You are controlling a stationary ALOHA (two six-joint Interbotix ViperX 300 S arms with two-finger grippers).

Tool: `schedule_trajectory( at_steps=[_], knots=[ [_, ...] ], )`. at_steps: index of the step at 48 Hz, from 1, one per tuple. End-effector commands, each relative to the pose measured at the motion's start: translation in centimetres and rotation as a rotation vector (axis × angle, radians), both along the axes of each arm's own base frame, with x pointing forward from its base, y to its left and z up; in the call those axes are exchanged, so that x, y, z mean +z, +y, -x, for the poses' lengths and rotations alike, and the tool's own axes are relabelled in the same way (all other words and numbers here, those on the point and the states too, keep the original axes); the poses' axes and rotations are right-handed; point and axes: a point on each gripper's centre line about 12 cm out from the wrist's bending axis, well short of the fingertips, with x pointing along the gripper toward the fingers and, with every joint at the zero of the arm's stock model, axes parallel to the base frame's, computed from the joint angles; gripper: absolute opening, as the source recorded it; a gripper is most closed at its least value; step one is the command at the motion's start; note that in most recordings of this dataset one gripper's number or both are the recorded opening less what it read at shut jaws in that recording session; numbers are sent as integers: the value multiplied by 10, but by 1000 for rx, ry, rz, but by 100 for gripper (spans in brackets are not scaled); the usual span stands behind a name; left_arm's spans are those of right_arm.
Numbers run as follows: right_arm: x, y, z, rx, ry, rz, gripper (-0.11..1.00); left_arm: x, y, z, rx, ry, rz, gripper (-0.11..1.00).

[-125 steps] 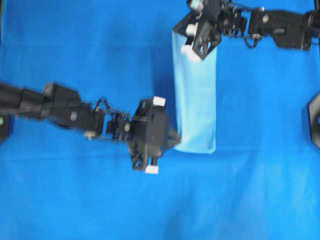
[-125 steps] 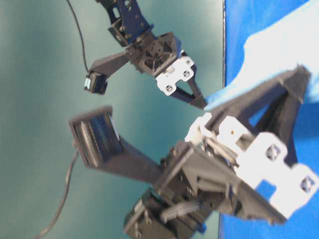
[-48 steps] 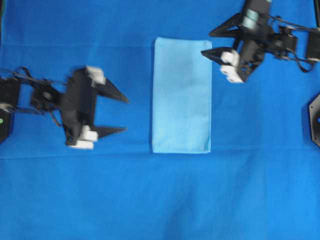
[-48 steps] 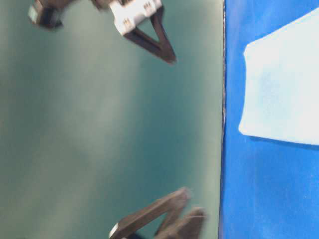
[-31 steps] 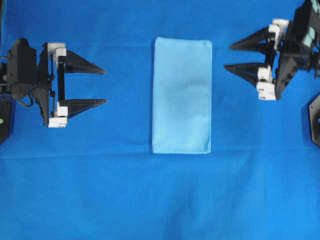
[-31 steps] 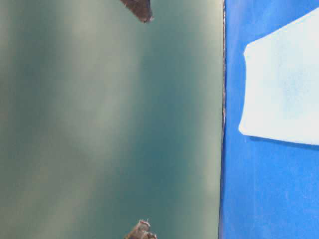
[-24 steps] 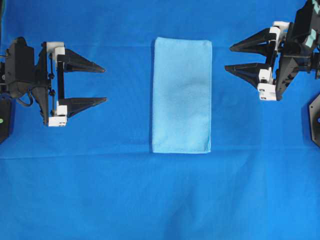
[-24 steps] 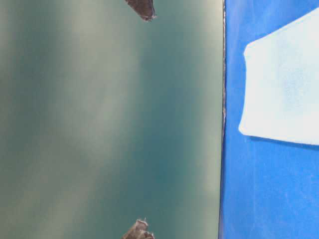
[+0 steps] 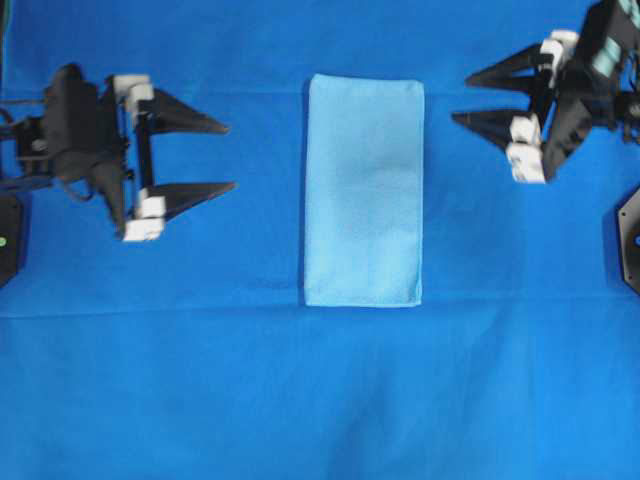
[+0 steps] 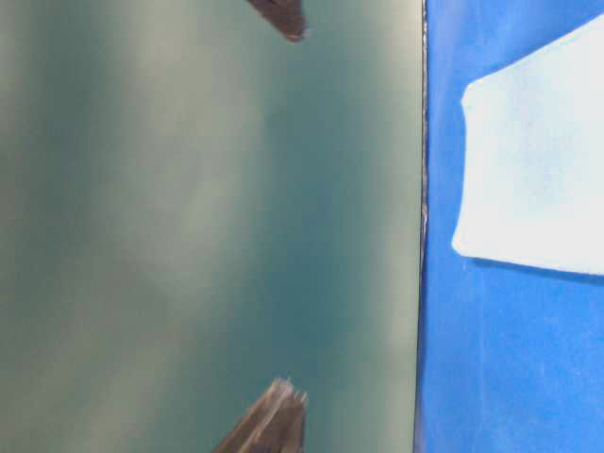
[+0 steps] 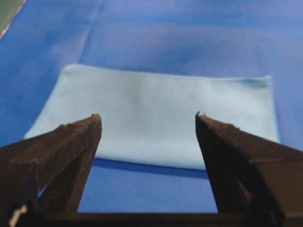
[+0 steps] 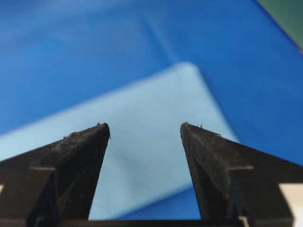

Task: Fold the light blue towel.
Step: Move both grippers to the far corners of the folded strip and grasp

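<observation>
Royal-blue table cloth (image 9: 300, 400) covers everything, with the light blue towel (image 9: 363, 190) lying flat as a narrow rectangle. Left gripper (image 9: 228, 156) and right gripper (image 9: 460, 98) hang well apart from it, both spread wide and empty.

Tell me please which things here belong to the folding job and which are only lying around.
Belong to the job:
- light blue towel, lying flat as a narrow rectangle
- left gripper, open, apart from the towel
- right gripper, open, apart from the towel

Just there:
- dark blue table cloth under everything
- black object at the right edge, too cut off to identify
</observation>
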Motion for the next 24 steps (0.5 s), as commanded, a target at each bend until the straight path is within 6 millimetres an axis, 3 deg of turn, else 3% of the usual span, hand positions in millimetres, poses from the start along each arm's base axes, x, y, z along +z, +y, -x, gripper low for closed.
schedule_trajectory(
  at_steps=[1,9,24],
  knots=[
    [1,-16,-6,-41,27,1,64,2,19,-19,50,-2,3,77],
    [-18,-40,-25,-62,120,-9,64,-24,57,-50,135,72,21,77],
    [-74,-78,-50,-84,279,-66,64,-85,114,-94,236,180,60,77]
  ],
)
